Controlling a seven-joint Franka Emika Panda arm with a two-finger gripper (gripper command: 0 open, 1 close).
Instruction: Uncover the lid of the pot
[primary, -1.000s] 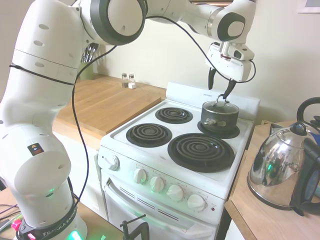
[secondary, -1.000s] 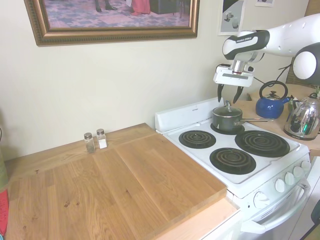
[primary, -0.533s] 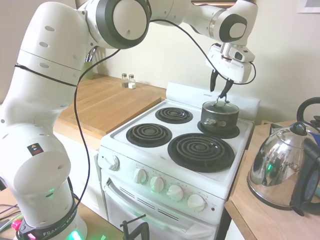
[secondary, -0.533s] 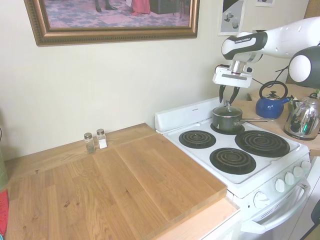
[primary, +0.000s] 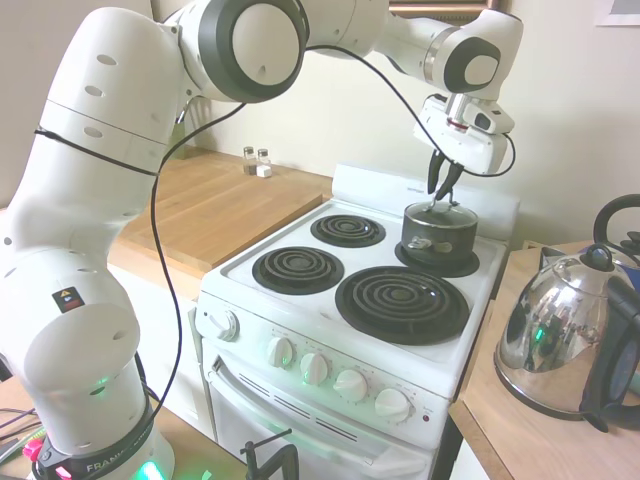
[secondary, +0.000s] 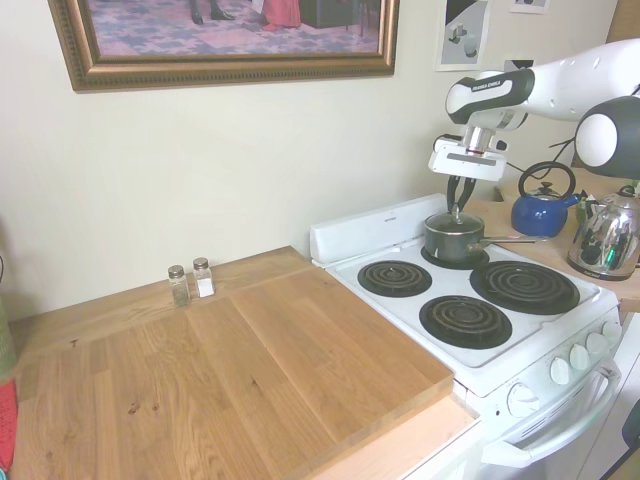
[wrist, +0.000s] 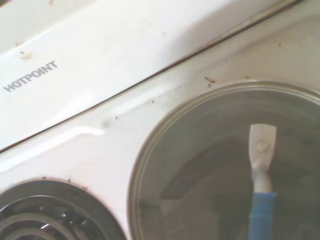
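Up close, a wooden table (secondary: 250, 380) runs along a cream wall, and beside it stands a white stove (primary: 330, 340) with four coil burners and five knobs on its front. Two small shakers (secondary: 191, 282) stand on the table near the wall, under a framed picture (secondary: 220, 40). A shiny kettle (primary: 565, 340) sits on a second wooden table to the stove's other side, with a blue kettle (secondary: 540, 208) farther back. One dark pot (primary: 438, 238) rests on a rear burner, its glass lid (primary: 440, 213) on top. Directly above the lid hangs the tool (primary: 441, 188), its fingers drawn nearly together around the lid's loop handle; whether they actually grip it cannot be told. Farthest back, the stove's backguard carries the word HOTPOINT.
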